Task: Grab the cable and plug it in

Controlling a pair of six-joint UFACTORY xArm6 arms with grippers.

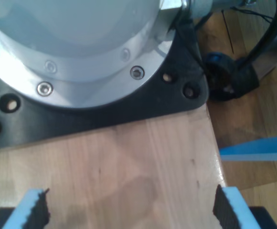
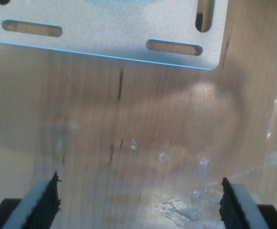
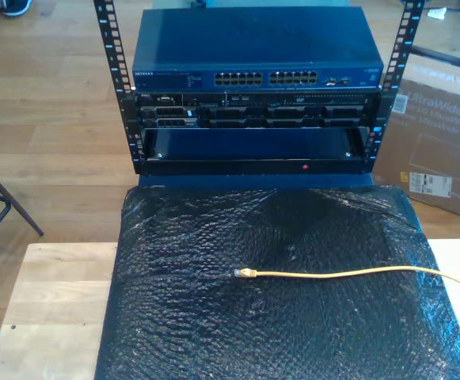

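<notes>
Here: one cable (image 3: 348, 273) on black sheet (image 3: 214, 317); two tools, first (image 1: 131, 210) and second (image 2: 140, 205), both spread wide, empty.

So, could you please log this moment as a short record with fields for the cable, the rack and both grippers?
cable: yellow-orange cable lying on the black bubble wrap, its plug loose, pointing to the exterior view's left
rack: network switch with rows of ports at the front, beyond the wrap
first gripper: my first gripper open over bare wood, holding nothing
second gripper: my second gripper open over wood near a slotted metal plate
</notes>
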